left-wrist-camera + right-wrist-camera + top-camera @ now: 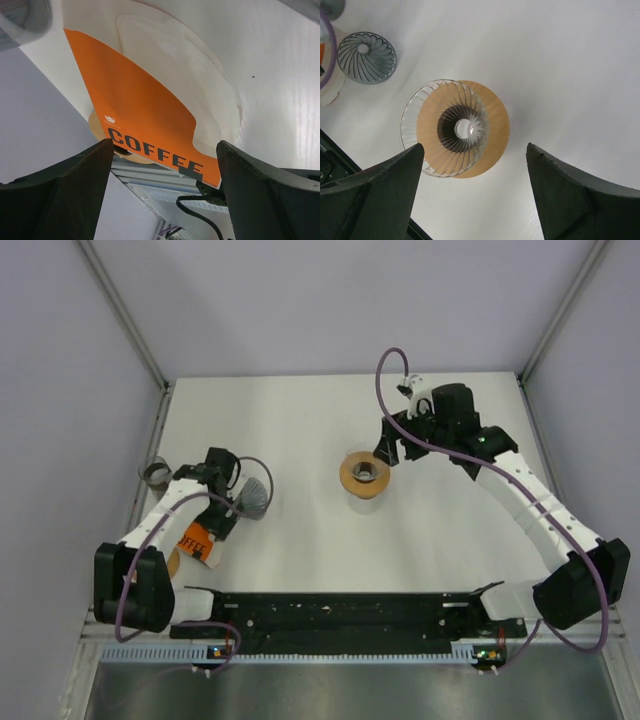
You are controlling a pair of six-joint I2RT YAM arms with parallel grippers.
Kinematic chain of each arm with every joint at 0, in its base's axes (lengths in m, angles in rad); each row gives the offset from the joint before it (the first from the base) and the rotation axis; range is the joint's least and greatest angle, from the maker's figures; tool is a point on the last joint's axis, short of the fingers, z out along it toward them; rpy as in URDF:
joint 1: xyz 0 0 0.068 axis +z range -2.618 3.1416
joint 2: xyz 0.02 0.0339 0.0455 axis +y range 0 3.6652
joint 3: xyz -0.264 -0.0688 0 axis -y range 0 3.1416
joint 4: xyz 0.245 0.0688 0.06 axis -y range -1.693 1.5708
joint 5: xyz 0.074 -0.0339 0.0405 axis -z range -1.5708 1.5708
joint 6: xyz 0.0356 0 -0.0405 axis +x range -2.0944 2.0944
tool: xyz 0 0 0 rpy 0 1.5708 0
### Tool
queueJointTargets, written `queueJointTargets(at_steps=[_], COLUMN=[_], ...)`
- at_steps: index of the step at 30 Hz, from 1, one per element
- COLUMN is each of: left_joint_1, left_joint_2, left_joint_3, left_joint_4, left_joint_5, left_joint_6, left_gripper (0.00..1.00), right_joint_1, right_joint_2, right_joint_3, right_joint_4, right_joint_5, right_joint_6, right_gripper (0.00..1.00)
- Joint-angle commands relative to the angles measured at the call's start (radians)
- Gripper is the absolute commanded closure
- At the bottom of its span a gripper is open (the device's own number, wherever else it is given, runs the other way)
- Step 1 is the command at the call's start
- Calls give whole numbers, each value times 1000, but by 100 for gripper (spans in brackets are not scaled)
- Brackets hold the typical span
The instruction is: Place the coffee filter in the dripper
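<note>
The glass dripper [365,477] with a wooden collar stands mid-table; in the right wrist view it [451,127] is empty. White paper coffee filters [200,85] lie in an orange "COFFEE" pack [145,110], which sits at the near left of the table [195,540]. My left gripper [165,145] is open just above the pack's printed end, holding nothing; in the top view it [220,520] hovers at the pack. My right gripper [474,147] is open and empty, above and just right of the dripper [385,452].
A grey ribbed dripper [255,498] lies beside the left arm and also shows in the right wrist view [367,57]. A small see-through cup [153,473] stands at the left edge. A wooden disc [172,562] lies under the pack. A black rail [330,612] runs along the near edge.
</note>
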Motion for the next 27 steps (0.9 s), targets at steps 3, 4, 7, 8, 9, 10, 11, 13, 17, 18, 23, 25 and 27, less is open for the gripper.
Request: queueJointTargets(at_steps=[3,4,7,8,9,10,11,13,17,18,23,25,27], left_joint_1=[-51,-55,-57,-57,-57,-57,-57,-57,-57,-57,-68,-69,-69], left_joint_2=[-99,-105,-96,-93,-93,-93,-91,-79,-52,-45,-16,-24,-47], left_joint_3=[-115,-132,-162,-173,-182,-192,-201,-221,-250,-247,-250,-247,-232], left_joint_4=[220,260,328,340,351,360,369,397,454,460,492,492,481], left_joint_5=[-188,-214,-254,-256,-253,-242,-239,-251,-284,-279,-294,-296,-279], left_joint_6=[55,65,62,60,63,65,72,88,108,103,103,105,108], left_gripper=[14,16,23,25,26,27,28,34,47,51,81,100,100], right_joint_1=[-5,-6,-5,-6,-6,-5,-5,-5,-6,-6,-5,-6,-5], right_joint_2=[-57,-57,-54,-54,-57,-55,-55,-55,-58,-58,-61,-64,-64], right_joint_3=[-1,-1,-3,-4,-4,-4,-4,-3,-4,-4,-4,-6,-6], right_joint_4=[31,31,30,33,31,31,31,31,31,31,33,31,33], right_joint_5=[-11,-14,-19,-24,-28,-33,-36,-34,-40,-45,-54,-57,-57], right_joint_6=[-12,-11,-12,-12,-14,-15,-17,-20,-25,-25,-28,-29,-34], right_gripper=[17,17,17,17,17,17,17,17,17,17,17,17,17])
